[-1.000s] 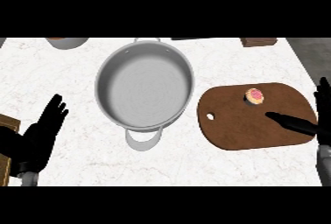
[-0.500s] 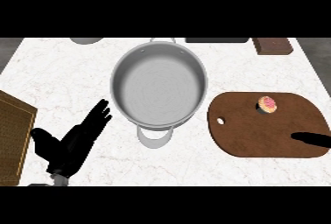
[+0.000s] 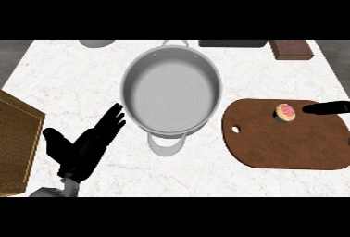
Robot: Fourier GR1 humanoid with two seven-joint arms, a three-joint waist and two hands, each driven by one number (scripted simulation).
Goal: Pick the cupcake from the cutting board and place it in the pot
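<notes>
Cupcake (image 3: pixel 286 111): on the cutting board (image 3: pixel 287 146), right of the pot (image 3: pixel 171 90), untouched. Right hand (image 3: pixel 327 108): since half a second ago moved up beside the cupcake, just right of it; finger state cannot be told. Left hand (image 3: pixel 85 146): open, left of pot; likely idle next

Brushed metal pot (image 3: pixel 171 90); matt brown wood cutting board (image 3: pixel 287 143); white marbled counter (image 3: pixel 75 78).

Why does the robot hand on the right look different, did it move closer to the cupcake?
Yes. The right robot hand has moved up along the cutting board toward the cupcake; its fingertip is now just beside it.
</notes>
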